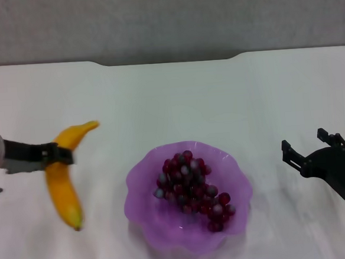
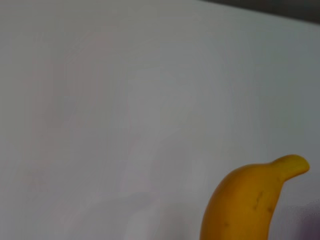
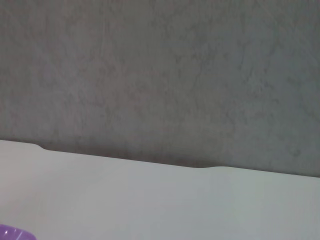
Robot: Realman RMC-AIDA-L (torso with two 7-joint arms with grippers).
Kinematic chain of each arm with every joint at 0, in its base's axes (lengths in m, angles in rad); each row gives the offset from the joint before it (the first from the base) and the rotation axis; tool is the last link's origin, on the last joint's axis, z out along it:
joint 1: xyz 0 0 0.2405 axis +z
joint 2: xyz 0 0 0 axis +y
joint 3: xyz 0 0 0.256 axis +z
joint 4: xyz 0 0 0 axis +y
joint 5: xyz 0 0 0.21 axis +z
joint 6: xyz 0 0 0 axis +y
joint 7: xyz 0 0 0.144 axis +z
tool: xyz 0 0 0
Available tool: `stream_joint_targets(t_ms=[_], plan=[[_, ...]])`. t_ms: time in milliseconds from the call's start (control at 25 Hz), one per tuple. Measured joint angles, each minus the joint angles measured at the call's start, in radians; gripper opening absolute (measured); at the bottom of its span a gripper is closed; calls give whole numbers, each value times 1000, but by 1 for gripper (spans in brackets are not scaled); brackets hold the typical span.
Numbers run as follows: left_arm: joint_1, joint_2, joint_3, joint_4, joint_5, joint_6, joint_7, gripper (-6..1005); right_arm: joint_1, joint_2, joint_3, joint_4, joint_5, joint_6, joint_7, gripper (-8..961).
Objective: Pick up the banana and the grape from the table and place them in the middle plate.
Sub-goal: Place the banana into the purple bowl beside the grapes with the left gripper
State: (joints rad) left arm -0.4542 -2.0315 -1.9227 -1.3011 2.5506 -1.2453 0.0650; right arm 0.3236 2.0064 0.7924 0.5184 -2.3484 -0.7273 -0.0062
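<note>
Left arm: we see it reach in level from the left edge of the head view, its left end effector (image 1: 57,154) clamped across the upper part of the curved yellow-orange plastic-looking banana (image 1: 64,187).
Banana: it lies left of the plate, well apart from it, dark tip pointing toward us; we cannot tell whether it touches the bench.
Right arm: our right end effector (image 1: 313,149) sits low at the right, fingers spread apart, holding nothing.
Grapes: the long dark red-purple grape bunch (image 1: 191,190) lies inside the translucent purple scallop-rimmed plate (image 1: 138,185).
Bench: the plain white bench (image 1: 217,96) carries the plate.
</note>
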Motion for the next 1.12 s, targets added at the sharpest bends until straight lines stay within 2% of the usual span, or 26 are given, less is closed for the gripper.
stream_joint_targets(t_ms=[120, 200, 400, 520, 720, 1120], plan=[[15, -3, -14, 23, -198, -17, 102, 526, 0, 0, 2, 0, 0, 0, 0, 905], [20, -6, -3, 69, -302, 19, 160, 526, 1, 0, 3, 0, 0, 0, 0, 905], [18, -10, 76, 266, -576, 191, 340, 527, 2, 0, 4, -1, 0, 0, 0, 905], [22, -11, 126, 347, -707, 302, 439, 527, 2, 0, 4, -1, 0, 0, 0, 905], [52, -13, 209, 382, -819, 413, 524, 526, 3, 0, 3, -2, 0, 1, 0, 905], [93, -13, 309, 382, -856, 441, 535, 527, 5, 0, 6, -12, 0, -2, -1, 905]])
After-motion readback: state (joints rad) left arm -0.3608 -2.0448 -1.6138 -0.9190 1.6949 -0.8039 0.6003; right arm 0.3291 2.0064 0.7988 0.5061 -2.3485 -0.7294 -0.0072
